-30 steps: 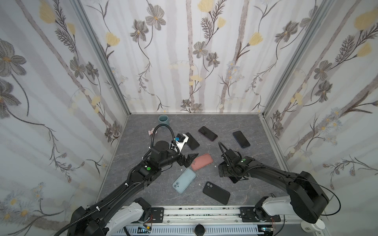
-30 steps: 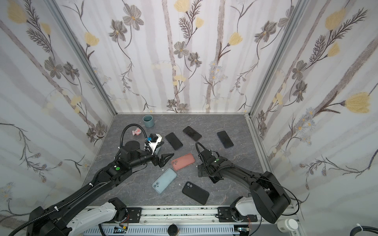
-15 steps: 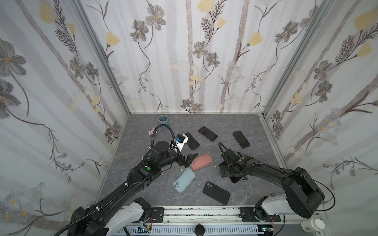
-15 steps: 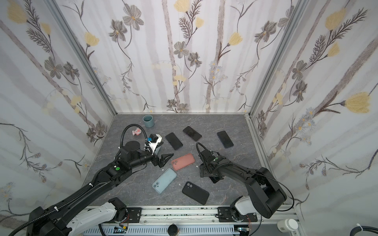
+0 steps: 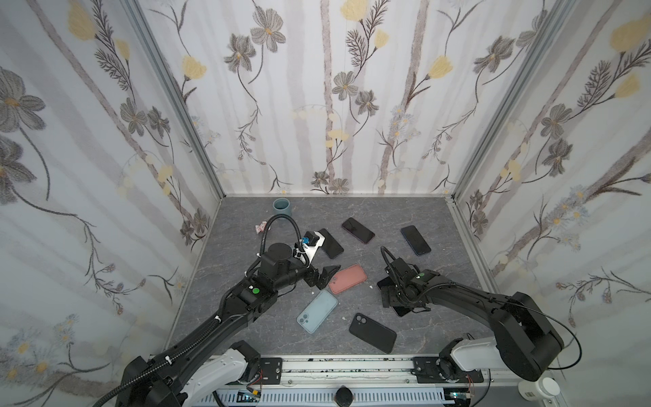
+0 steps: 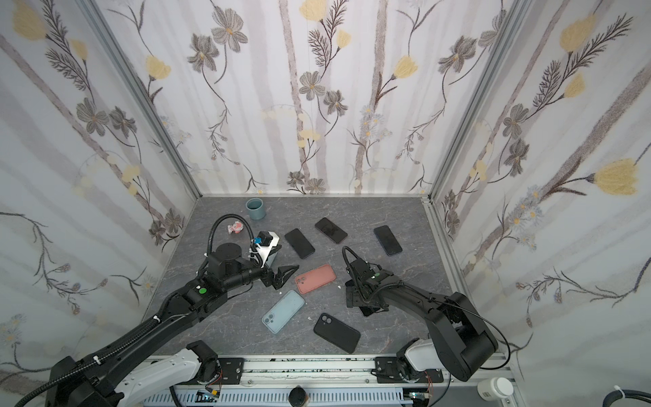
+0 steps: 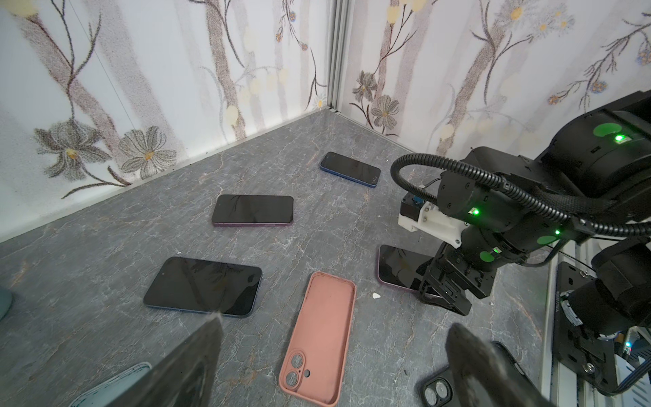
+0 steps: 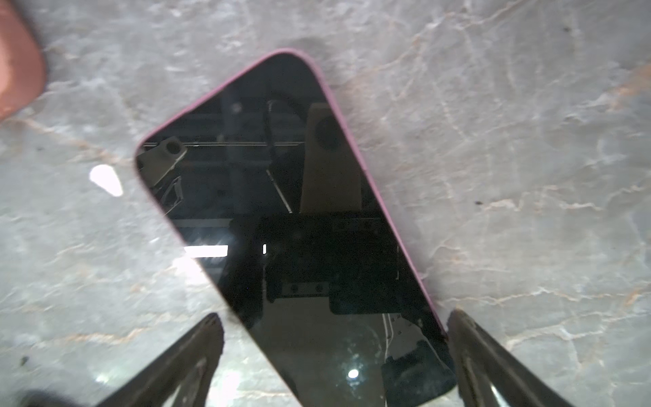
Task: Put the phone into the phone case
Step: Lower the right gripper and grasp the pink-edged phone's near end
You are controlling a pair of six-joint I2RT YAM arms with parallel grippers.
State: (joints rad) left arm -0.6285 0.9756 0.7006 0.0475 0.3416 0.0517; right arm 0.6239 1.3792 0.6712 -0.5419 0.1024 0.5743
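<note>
Nearest the rail, a black case (image 5: 372,332) lies hollow side up on the grey marbled counter (image 5: 440,225), and a light blue case (image 5: 317,311) lies just to its left, also hollow side up.

Behind them on the right, the right end effector (image 8: 333,319) points down over the phone (image 8: 281,197). This pink-rimmed handset lies flat, screen up. The jaws are spread wide and straddle one end of it. One fingertip (image 8: 458,324) sits against the phone's edge, and the other stands just beside the opposite edge. The phone is not lifted.

Just left of the phone lies the pink case (image 5: 348,279), hollow side up and empty. A small white fleck (image 5: 370,286) lies between them.

The left end effector (image 7: 335,322) hovers above the camera-cutout end of the pink case. Its jaws are wide and hold nothing.

Farther back lie three handsets, screens up and well apart:
- left spare phone (image 5: 329,243)
- middle spare phone (image 5: 357,230)
- right spare phone (image 5: 415,240)

A small wrapper (image 6: 235,228) lies behind the left arm. A teal cup (image 5: 281,207) stands upright near the back wall.
</note>
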